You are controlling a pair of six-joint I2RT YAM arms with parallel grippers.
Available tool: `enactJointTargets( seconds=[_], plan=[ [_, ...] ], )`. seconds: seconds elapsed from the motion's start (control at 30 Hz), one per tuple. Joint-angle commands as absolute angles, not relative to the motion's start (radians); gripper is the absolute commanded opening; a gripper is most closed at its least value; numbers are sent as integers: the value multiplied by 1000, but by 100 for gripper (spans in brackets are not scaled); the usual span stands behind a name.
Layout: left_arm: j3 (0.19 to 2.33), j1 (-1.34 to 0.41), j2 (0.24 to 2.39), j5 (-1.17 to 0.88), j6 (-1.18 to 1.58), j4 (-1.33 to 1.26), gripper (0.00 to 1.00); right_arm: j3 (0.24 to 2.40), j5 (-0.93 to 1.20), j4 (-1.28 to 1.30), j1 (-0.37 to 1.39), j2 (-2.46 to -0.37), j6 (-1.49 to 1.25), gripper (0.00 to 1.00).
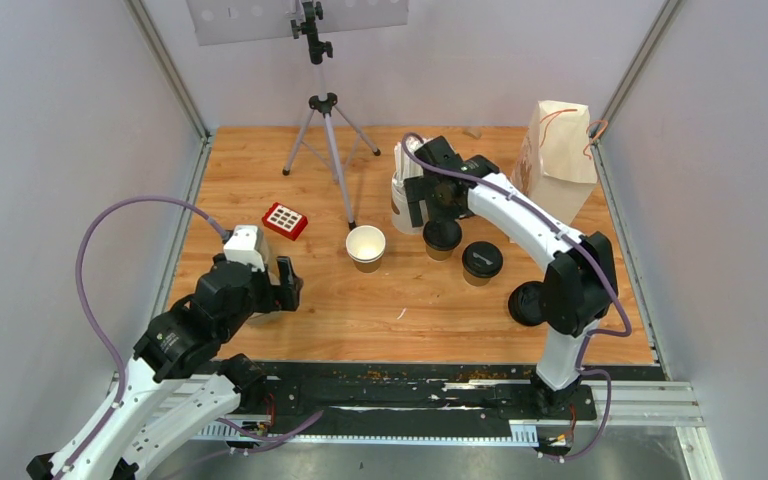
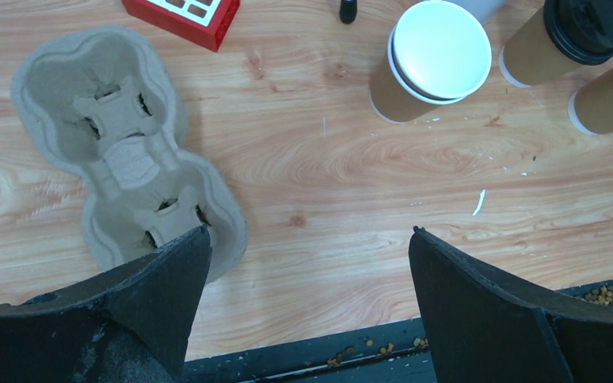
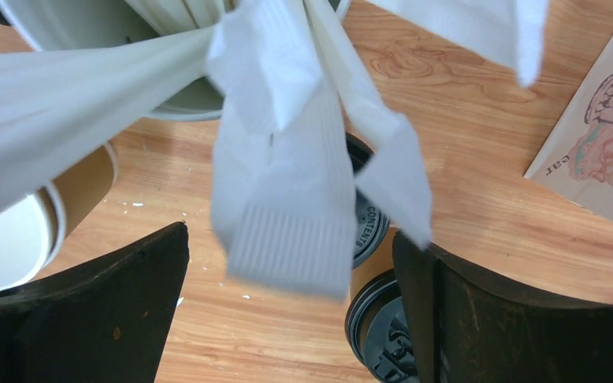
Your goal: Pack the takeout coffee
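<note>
Two takeout coffee cups, brown with black lids, stand mid-table: one (image 1: 442, 236) (image 3: 369, 231) and one beside it (image 1: 482, 262) (image 3: 377, 335). A third brown cup (image 1: 365, 245) (image 2: 435, 60) stands left of them with no lid, white inside. My right gripper (image 1: 432, 212) (image 3: 291, 239) hovers open over the nearer lidded cup, with paper-wrapped straws (image 3: 287, 183) rising between its jaws, ungripped. My left gripper (image 1: 288, 290) (image 2: 310, 239) is open and empty, well above bare wood. A pulp cup carrier (image 2: 120, 159) lies by its left finger.
A white cup (image 1: 403, 205) (image 3: 88, 32) holds the straws. A pile of black lids (image 1: 527, 303) sits by the right arm. A paper bag (image 1: 560, 160) stands back right. A red block (image 1: 285, 220) (image 2: 183, 16) and a tripod (image 1: 325, 130) are back left.
</note>
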State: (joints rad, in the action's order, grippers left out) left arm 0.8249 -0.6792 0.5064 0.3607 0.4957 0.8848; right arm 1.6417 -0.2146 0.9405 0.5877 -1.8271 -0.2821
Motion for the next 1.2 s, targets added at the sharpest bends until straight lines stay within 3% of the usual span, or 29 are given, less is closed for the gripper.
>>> enactJointTargets(
  seconds=[0.0,0.3,0.47,0.73,1.03,1.17],
  plan=[
    [842,-678,505,333,491,831,100,1737,-189,1021,588,-1738,-257,99],
    [909,-678,555,330,476,880,100,1959,-273,1131,571,-1569,-193,98],
    [901,-678,571,196,437,814,100,2075,-367,1178,488,-1536,-118,95],
    [923,-678,645,78,489,777,94,1941,-560,987,336,-1370,-129,95],
    [1009,-678,747,44,580,847,90,1907,-588,1070,91,-1393,-96,99],
    [1068,-679,799,57,591,911,89,1827,-385,977,-23,-1404,-76,98]
  ],
)
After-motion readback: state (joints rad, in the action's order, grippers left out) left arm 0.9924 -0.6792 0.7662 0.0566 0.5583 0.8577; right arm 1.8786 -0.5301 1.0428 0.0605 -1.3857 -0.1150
